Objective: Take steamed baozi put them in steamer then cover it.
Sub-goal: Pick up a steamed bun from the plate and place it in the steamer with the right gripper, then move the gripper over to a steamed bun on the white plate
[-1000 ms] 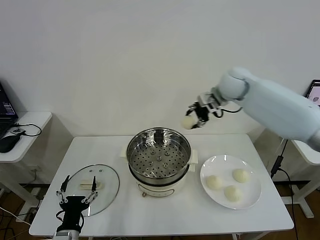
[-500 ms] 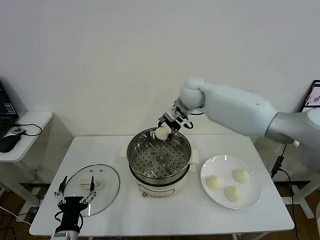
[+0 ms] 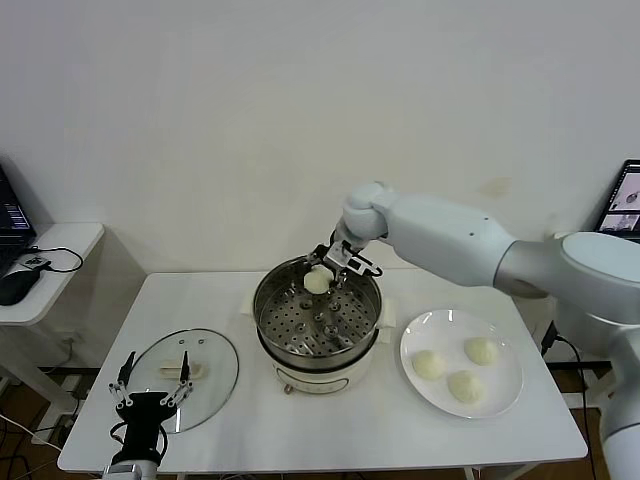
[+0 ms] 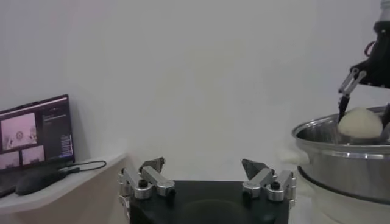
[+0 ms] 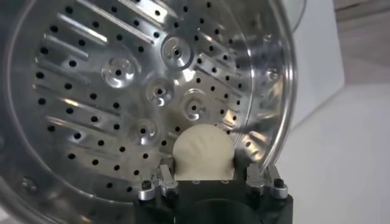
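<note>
The round stainless-steel steamer (image 3: 318, 320) on its cream electric base stands mid-table, toward the back edge of the white table (image 3: 330, 440). The round clear glass cover (image 3: 190, 375) lies near the front left corner. The flat white round plate (image 3: 505, 352) sits toward the right edge, carrying three small round cream-white baozi (image 3: 430, 365).

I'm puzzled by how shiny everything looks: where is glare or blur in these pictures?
Head view: soft, even light; the round shiny steel steamer mirrors the room, and the clear glass lid shows pale reflections. Right wrist view: bright streaks glare on the perforated tray; the cream-white bun stays sharp. Left wrist view: the laptop screen looks soft.
</note>
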### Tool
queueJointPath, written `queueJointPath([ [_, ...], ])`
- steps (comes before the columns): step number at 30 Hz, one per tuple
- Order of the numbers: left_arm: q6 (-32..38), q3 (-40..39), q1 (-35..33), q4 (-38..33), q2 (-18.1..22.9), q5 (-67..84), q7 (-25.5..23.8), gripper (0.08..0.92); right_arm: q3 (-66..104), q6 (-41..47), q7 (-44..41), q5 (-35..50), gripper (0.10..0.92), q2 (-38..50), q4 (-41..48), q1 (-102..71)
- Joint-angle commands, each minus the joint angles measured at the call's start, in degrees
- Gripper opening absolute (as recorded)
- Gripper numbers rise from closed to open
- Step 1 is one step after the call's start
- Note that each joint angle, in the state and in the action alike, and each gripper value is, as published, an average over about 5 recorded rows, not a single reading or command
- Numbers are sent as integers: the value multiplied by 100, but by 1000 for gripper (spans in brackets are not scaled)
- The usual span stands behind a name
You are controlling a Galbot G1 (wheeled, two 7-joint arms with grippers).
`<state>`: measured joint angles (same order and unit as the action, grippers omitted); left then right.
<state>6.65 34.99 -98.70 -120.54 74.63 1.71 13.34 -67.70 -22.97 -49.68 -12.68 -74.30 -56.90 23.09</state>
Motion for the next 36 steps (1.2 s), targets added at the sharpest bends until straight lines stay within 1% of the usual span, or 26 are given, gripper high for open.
queueJointPath([
  [1,7,25,15,13,-20,15,-5,823,22,-567,254,-558,603,-288,500,-148],
  [7,6,14,58,24,-20,25,-7,823,45,-711,303,-719,618,-406,689,-205],
  [11,3,2,69,22,-5,24,-6,823,26,-710,286,-637,681,-413,661,-188],
  [14,-4,6,70,-2,-5,26,-6,823,-56,-497,55,-170,760,-340,479,19],
  [15,-9,11,71,-17,-6,29,-7,823,-105,-311,-75,125,785,-278,354,150],
  [17,-19,20,71,-55,-8,39,-8,823,-195,209,-353,781,809,-103,29,445],
  [19,-29,26,65,-105,-7,49,-9,823,-253,920,-644,1431,820,167,-449,786],
  [22,-39,18,38,-173,-2,55,3,823,-308,2058,-897,2098,822,701,-1258,1226],
  [25,-62,9,22,-234,11,87,61,823,-395,3077,-940,2623,823,1356,-2042,1560],
  [27,-101,8,22,-272,16,117,89,823,-437,3575,-937,2834,823,1876,-2526,1714],
  [31,-170,-4,11,-336,-16,127,80,823,-467,4213,-922,2914,823,2929,-3345,1878],
  [36,-187,-3,0,-355,-77,125,65,823,-460,4440,-938,2735,823,4238,-3957,1781],
])
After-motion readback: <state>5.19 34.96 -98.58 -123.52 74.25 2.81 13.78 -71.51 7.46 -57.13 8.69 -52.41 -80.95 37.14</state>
